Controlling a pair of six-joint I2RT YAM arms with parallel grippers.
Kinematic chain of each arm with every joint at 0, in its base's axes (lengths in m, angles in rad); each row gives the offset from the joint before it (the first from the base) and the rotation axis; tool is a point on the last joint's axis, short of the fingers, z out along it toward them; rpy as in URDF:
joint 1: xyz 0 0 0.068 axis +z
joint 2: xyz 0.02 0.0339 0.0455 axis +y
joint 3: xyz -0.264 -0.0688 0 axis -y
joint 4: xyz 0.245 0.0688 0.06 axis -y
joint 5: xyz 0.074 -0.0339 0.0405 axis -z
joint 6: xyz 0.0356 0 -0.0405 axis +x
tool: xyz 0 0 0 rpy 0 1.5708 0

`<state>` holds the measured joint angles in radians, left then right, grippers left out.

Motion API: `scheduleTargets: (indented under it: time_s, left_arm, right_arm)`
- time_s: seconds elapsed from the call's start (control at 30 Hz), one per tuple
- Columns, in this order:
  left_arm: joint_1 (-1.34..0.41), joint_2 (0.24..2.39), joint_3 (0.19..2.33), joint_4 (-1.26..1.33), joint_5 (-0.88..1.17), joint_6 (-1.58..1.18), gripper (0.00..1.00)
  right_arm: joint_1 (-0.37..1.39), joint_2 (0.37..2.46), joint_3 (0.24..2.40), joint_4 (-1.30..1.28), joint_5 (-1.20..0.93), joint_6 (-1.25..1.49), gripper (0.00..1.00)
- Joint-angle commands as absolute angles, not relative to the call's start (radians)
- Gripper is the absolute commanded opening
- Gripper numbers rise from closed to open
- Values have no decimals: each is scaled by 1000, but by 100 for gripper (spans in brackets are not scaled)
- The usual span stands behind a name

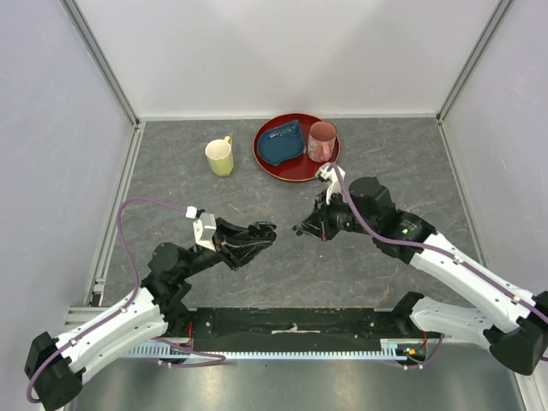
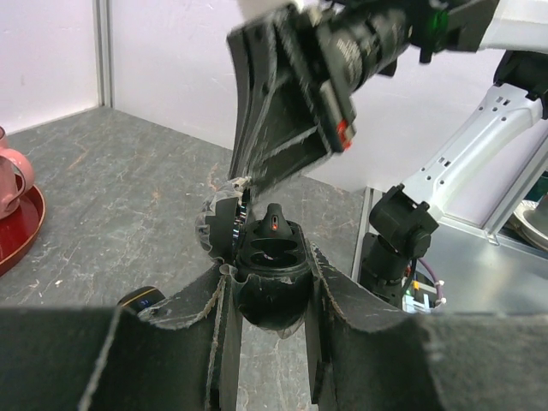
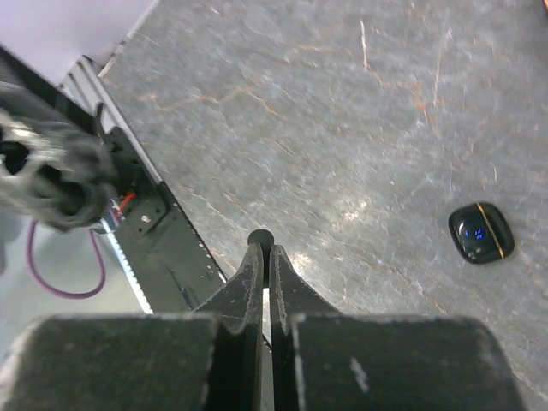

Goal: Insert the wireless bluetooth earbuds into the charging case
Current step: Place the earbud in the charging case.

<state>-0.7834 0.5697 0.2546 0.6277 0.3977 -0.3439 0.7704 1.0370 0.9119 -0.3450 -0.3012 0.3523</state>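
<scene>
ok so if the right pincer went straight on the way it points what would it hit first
Most likely the open charging case gripped by the left pincer. The right pincer, pinching an earbud, points straight at it in the top view. Whether the heights line up exactly is hard to judge.

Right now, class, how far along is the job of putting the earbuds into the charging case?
Done: one earbud sits in the open charging case. In hand: the left tool grips that case while the right tool pinches a second earbud close by. Left: seat that earbud. A closed case lies on the table.
</scene>
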Motion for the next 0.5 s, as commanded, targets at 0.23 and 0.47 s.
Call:
scheduleTargets:
  time_s: [0.23,0.47]
  left_arm:
    - [-788,592,262,722,482,-354,2]
    - [-788,663,288,767,561,-382,2]
  right_arm:
    - [776,969,1167,-446,-460,245,0]
    - [776,977,1223,-442,-590,245,0]
